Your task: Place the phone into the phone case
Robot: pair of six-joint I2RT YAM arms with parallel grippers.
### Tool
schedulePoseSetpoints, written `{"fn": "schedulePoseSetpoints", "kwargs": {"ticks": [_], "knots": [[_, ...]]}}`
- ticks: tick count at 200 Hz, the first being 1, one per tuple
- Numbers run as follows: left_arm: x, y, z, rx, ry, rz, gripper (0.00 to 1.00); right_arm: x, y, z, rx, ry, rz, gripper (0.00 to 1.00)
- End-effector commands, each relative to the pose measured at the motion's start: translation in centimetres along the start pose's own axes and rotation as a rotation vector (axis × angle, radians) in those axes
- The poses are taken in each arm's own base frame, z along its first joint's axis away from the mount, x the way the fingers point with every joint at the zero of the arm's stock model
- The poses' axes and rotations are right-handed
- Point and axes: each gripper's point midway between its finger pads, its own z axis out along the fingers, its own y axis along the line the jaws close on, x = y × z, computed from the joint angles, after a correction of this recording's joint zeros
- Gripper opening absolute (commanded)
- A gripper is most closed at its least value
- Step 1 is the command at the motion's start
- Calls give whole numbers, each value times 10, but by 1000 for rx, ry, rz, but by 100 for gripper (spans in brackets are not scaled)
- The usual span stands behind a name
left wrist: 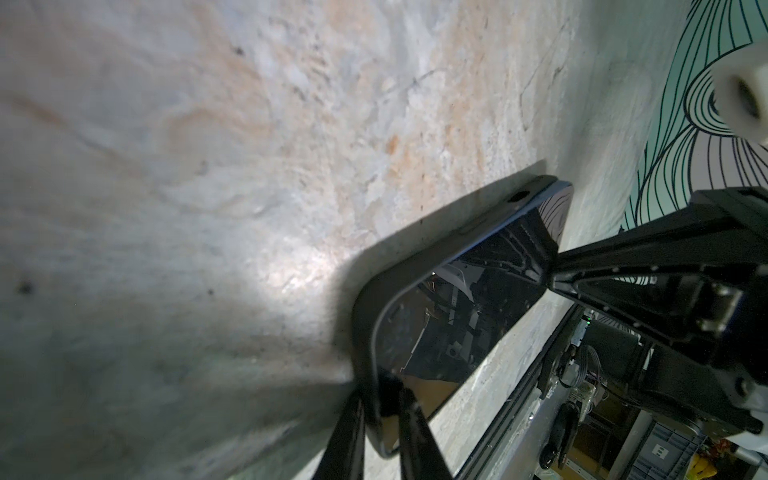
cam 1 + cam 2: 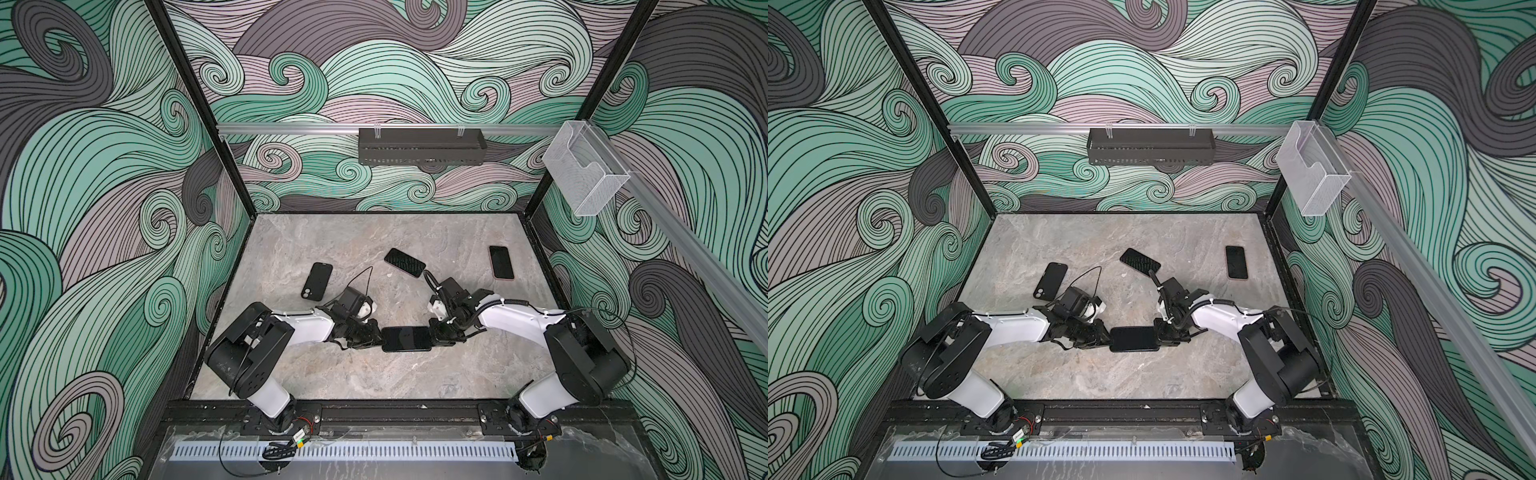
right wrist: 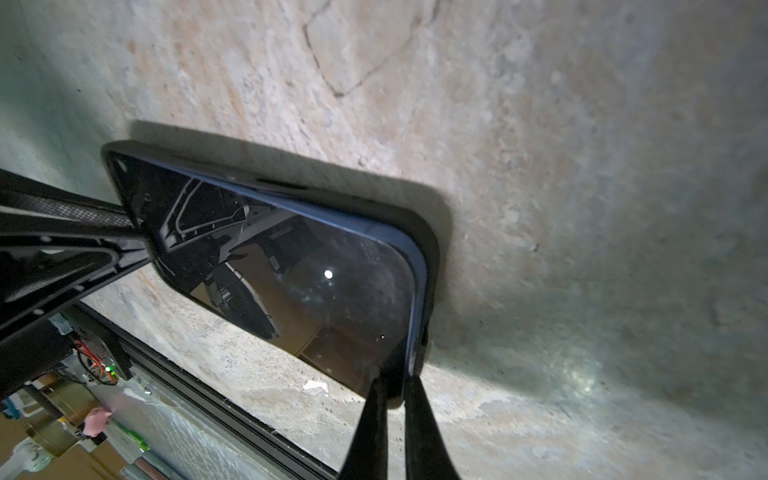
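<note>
Holding: phone (image 2: 406, 338) (image 2: 1133, 338) pinched at both short ends, screen up, between the two arms over the near middle of the tabletop (image 2: 332, 374).
Phone: dark glass with a blue edge, lying inside the black phone case (image 3: 432, 249) (image 1: 365, 316); blue edge showing above the case rim along one long side.
Height: on the tabletop or just above it, cannot tell which.
Left claw (image 2: 380, 337) (image 1: 382, 432): closed down narrow on the phone's left end, fingers (image 1: 417, 440) clamping glass and case together.
Right claw (image 2: 432, 337) (image 3: 395, 415): squeezed almost fully together on the right end, gripping phone and case alike.
Further back, left: spare case (image 2: 316, 281), flat, apart from the left arm.
Further back, middle: second phone (image 2: 405, 262), lying aslant.
Further back, right: third phone (image 2: 501, 262), lying flat, well apart from the rest.
</note>
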Motion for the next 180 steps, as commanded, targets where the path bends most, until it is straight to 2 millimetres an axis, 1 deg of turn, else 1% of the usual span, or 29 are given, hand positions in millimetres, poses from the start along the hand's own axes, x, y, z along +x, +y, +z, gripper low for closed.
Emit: {"fn": "schedulePoseSetpoints", "kwargs": {"ticks": [1,6,67,100,126,158,180], "knots": [[21,34,12,-114,70,-40,19,25,-24,54,43,100,16,9],[21,34,12,-113,70,-40,19,20,-22,57,32,82,6,9],[23,35,18,-105,85,-47,19,23,-28,80,53,114,4,7],[22,35,17,-104,85,-47,19,23,-28,89,82,126,-12,7],[23,35,17,-105,87,-47,19,25,-34,96,113,133,-11,7],[21,35,16,-112,80,-46,19,28,-47,96,199,140,-14,7],[19,35,11,-134,60,-47,20,24,-53,85,259,113,-22,8]]}}
